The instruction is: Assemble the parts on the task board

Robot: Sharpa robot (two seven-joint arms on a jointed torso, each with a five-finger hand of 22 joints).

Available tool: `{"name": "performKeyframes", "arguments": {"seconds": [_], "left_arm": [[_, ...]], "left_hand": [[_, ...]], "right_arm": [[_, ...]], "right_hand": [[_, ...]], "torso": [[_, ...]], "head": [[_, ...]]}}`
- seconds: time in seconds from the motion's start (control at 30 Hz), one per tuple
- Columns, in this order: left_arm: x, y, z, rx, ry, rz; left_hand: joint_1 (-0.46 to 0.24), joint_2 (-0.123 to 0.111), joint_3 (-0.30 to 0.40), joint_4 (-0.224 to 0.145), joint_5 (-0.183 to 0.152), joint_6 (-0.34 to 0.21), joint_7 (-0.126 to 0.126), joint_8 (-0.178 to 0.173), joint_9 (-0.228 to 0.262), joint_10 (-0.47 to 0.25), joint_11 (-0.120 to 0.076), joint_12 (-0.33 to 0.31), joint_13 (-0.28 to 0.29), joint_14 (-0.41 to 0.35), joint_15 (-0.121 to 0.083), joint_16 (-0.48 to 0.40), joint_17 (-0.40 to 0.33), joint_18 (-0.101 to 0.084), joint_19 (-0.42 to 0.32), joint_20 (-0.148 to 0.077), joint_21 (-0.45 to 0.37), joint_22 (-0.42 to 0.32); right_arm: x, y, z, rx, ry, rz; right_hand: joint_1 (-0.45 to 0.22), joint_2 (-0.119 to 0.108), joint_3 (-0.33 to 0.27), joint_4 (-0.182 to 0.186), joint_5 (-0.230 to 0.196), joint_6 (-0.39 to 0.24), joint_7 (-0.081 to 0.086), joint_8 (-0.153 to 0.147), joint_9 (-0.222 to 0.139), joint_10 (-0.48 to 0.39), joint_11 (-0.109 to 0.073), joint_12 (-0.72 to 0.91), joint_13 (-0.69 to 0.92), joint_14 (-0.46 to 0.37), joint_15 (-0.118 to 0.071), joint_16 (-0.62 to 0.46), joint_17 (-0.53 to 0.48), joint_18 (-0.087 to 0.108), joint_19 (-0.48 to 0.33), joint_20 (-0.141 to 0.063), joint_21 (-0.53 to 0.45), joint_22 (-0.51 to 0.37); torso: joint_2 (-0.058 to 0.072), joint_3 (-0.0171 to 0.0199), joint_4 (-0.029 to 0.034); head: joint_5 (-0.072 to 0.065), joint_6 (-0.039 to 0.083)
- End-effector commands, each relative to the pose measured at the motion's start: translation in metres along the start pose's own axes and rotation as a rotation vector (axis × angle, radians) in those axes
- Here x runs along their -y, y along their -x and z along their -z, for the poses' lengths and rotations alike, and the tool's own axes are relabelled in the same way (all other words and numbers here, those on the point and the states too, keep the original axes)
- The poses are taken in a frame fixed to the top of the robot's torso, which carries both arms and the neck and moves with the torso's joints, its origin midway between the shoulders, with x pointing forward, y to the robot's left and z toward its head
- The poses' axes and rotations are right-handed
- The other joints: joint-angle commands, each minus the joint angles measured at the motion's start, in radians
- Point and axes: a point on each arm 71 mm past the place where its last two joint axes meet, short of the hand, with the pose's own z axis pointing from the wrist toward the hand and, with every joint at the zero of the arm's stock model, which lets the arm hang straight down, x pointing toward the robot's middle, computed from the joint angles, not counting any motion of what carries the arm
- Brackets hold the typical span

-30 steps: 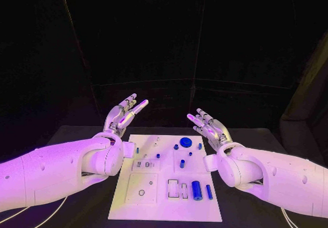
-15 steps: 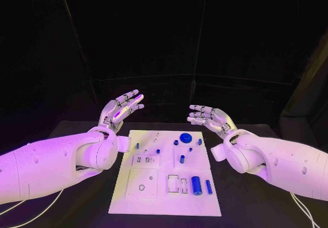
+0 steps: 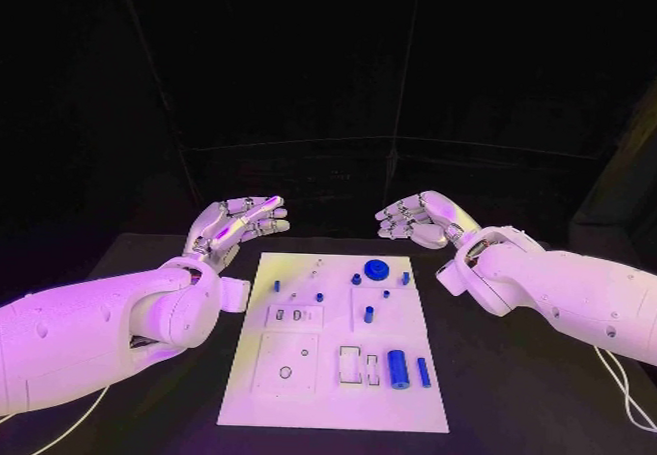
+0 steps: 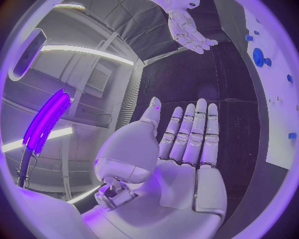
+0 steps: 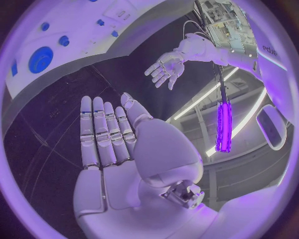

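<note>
Task board (image 3: 287,391) untouched; left hand (image 3: 240,224) and right hand (image 3: 419,220), both empty and spread, have turned inward.

The head view looks down from above onto the board (image 3: 335,338) on the counter (image 3: 525,394), both arms reaching in from the sides. Each wrist view sits close behind its own robot hand, facing along the palm. Both wrist views share the board's far end, and each shows the other robot hand.
</note>
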Motion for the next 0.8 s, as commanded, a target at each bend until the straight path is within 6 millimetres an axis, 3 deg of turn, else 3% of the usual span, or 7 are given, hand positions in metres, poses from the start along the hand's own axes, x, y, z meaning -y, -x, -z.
{"name": "performKeyframes", "arguments": {"seconds": [0.03, 0.07, 0.17, 0.27, 0.5, 0.67, 0.8], "left_arm": [[0.012, -0.007, 0.006, -0.082, -0.114, 0.0], [0.013, -0.007, 0.007, -0.085, -0.116, -0.001], [0.018, -0.011, 0.015, -0.096, -0.126, 0.004], [0.022, -0.016, 0.021, -0.114, -0.129, 0.018], [0.028, -0.024, 0.028, -0.143, -0.131, 0.043], [0.028, -0.026, 0.028, -0.15, -0.127, 0.057], [0.027, -0.027, 0.027, -0.153, -0.127, 0.065]], "left_hand": [[0.012, 0.002, 0.001, -0.009, 0.003, 0.015, 0.029, -0.003, -0.003, 0.025, -0.006, -0.001, -0.001, 0.023, -0.006, -0.003, -0.003, 0.016, 0.017, -0.005, 0.006, -0.004], [0.013, 0.002, 0.001, -0.012, 0.003, 0.02, 0.027, -0.005, -0.004, 0.031, -0.008, -0.002, -0.002, 0.03, -0.008, -0.005, -0.004, 0.016, 0.023, -0.007, 0.006, -0.005], [0.019, 0.004, 0.008, -0.025, 0.004, 0.035, 0.021, -0.007, -0.007, 0.051, -0.014, -0.006, -0.004, 0.048, -0.014, -0.01, -0.009, 0.015, 0.038, -0.013, 0.005, -0.008], [0.021, 0.004, 0.01, -0.03, 0.003, 0.038, 0.02, -0.009, -0.009, 0.054, -0.015, -0.009, -0.004, 0.051, -0.014, -0.013, -0.011, 0.015, 0.041, -0.014, 0.004, -0.01], [0.02, 0.005, 0.012, -0.035, 0.003, 0.045, 0.018, -0.011, -0.01, 0.059, -0.016, -0.013, -0.006, 0.056, -0.015, -0.018, -0.014, 0.015, 0.044, -0.015, 0.001, -0.013], [0.016, 0.003, 0.011, -0.037, 0.003, 0.045, 0.02, -0.015, -0.012, 0.058, -0.015, -0.019, -0.007, 0.056, -0.014, -0.024, -0.017, 0.014, 0.046, -0.015, -0.002, -0.016], [0.014, 0.002, 0.011, -0.038, 0.003, 0.044, 0.02, -0.017, -0.013, 0.058, -0.015, -0.022, -0.007, 0.056, -0.014, -0.026, -0.018, 0.014, 0.046, -0.015, -0.003, -0.017]], "right_arm": [[-0.007, -0.003, -0.006, -0.103, 0.035, 0.285], [-0.009, -0.003, -0.008, -0.115, 0.036, 0.323], [-0.014, -0.005, -0.015, -0.162, 0.031, 0.459], [-0.017, -0.009, -0.021, -0.203, 0.024, 0.564], [-0.021, -0.02, -0.03, -0.281, 0.002, 0.704], [-0.022, -0.027, -0.035, -0.328, -0.011, 0.746], [-0.022, -0.031, -0.038, -0.355, -0.019, 0.759]], "right_hand": [[0.0, -0.045, 0.062, -0.001, 0.025, 0.104, -0.025, -0.017, -0.005, 0.131, -0.033, -0.039, -0.001, 0.17, -0.048, -0.003, -0.002, 0.008, 0.079, -0.051, 0.172, 0.093], [-0.001, -0.051, 0.073, -0.002, 0.025, 0.11, -0.029, -0.023, -0.005, 0.14, -0.035, -0.047, -0.001, 0.189, -0.054, -0.005, -0.003, 0.007, 0.084, -0.055, 0.199, 0.108], [-0.012, -0.071, 0.091, 0.0, -0.005, 0.127, -0.038, -0.034, -0.004, 0.164, -0.054, -0.062, 0.001, 0.34, -0.085, 0.065, 0.04, 0.013, 0.102, -0.078, 0.265, 0.146], [-0.026, -0.083, 0.101, 0.002, -0.037, 0.133, -0.047, -0.046, -0.005, 0.176, -0.062, -0.073, 0.001, 0.393, -0.097, 0.099, 0.072, 0.014, 0.123, -0.09, 0.306, 0.168], [-0.06, -0.105, 0.124, 0.003, -0.053, 0.131, -0.055, -0.075, -0.005, 0.15, -0.068, -0.086, 0.002, 0.427, -0.106, 0.192, 0.151, 0.013, 0.159, -0.102, 0.37, 0.2], [-0.078, -0.114, 0.149, 0.005, -0.058, 0.124, -0.058, -0.093, -0.005, 0.128, -0.069, -0.083, 0.003, 0.421, -0.107, 0.304, 0.225, 0.013, 0.177, -0.104, 0.418, 0.226], [-0.083, -0.121, 0.162, 0.006, -0.075, 0.106, -0.056, -0.095, -0.005, 0.09, -0.062, -0.086, 0.002, 0.422, -0.105, 0.369, 0.267, 0.013, 0.18, -0.101, 0.446, 0.242]], "torso": [[0.026, -0.0015, 0.0028], [0.03, -0.0015, 0.0033], [0.048, -0.004, 0.0082], [0.062, -0.0054, 0.015], [0.089, -0.0062, 0.0268], [0.101, -0.0089, 0.0284], [0.11, -0.0089, 0.028]], "head": [[-0.003, 0.006], [-0.003, 0.005], [-0.003, 0.018], [-0.008, 0.023], [-0.015, 0.026], [-0.022, 0.021], [-0.023, 0.024]]}}
